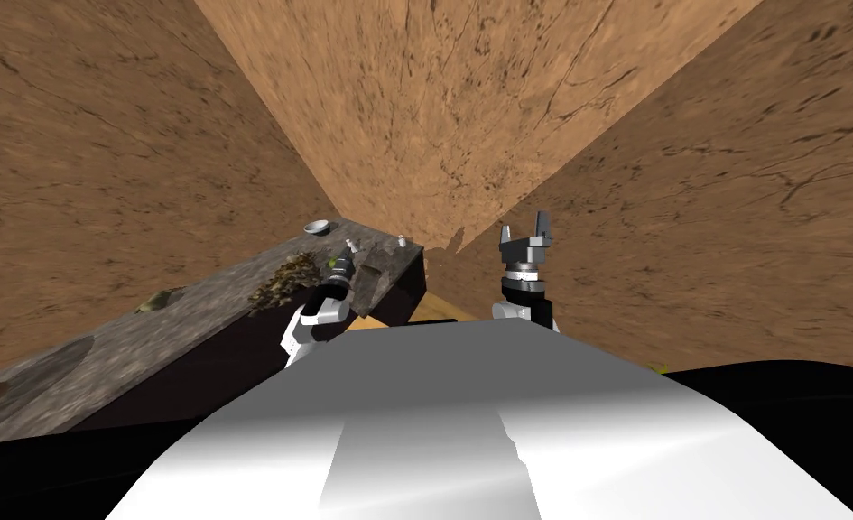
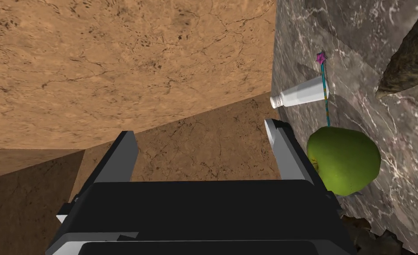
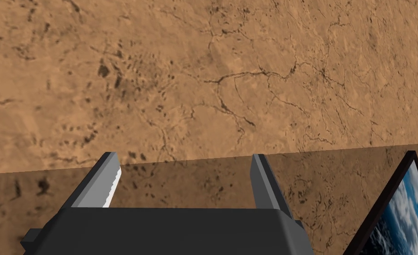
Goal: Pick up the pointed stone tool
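The left gripper (image 2: 201, 133) hovers at the edge of a dark marble counter (image 2: 336, 26), its fingers spread wide and holding nothing. One finger stands just beside a green apple (image 2: 345, 161). The pointed stone tool (image 2: 407, 57) lies on the counter beyond the apple, near a white tube (image 2: 303, 94). The right gripper (image 3: 185, 161) is raised, also spread and empty.

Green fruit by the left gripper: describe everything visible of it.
The green fruit is round, smooth and yellow-green, with a small dark dimple facing the left gripper. It rests on the grey veined countertop, just outside one finger of the open gripper, not between the two; contact cannot be told. A thin teal wand with a pink star tip reaches its edge.
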Tool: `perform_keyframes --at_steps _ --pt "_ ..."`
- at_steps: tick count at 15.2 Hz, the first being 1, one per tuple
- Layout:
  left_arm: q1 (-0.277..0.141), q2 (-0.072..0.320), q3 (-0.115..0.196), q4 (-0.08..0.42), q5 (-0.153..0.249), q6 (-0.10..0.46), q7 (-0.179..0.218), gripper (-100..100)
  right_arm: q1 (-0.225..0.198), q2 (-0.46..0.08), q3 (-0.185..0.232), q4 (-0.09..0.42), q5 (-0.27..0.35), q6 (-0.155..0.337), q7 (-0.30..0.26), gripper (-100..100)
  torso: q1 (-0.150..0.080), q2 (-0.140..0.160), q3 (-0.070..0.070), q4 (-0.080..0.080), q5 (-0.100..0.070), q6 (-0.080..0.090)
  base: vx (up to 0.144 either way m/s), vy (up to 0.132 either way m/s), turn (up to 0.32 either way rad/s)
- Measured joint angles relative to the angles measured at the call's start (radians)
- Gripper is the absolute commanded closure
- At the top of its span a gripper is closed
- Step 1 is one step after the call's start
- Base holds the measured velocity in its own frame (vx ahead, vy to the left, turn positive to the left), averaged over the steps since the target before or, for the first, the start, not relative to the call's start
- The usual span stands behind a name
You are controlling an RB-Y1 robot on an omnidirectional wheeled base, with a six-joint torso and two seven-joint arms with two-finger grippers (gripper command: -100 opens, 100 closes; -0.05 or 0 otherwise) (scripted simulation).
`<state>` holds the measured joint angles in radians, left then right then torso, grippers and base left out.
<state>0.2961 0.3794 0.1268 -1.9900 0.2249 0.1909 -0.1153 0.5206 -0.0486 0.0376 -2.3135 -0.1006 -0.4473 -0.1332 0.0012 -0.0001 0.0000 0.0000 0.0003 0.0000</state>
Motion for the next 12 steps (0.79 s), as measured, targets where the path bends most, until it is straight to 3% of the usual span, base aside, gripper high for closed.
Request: perform_keyframes --at_steps 12 --pt "-0.067 0.078 0.046 0.085 0.072 0.233 -0.014 -100 0.0 0.0 0.0 0.0 0.0 0.0 0.0 0 0.0 0.0 0.0 0.0 0.0 0.0 -0.004 0.014 -0.089"
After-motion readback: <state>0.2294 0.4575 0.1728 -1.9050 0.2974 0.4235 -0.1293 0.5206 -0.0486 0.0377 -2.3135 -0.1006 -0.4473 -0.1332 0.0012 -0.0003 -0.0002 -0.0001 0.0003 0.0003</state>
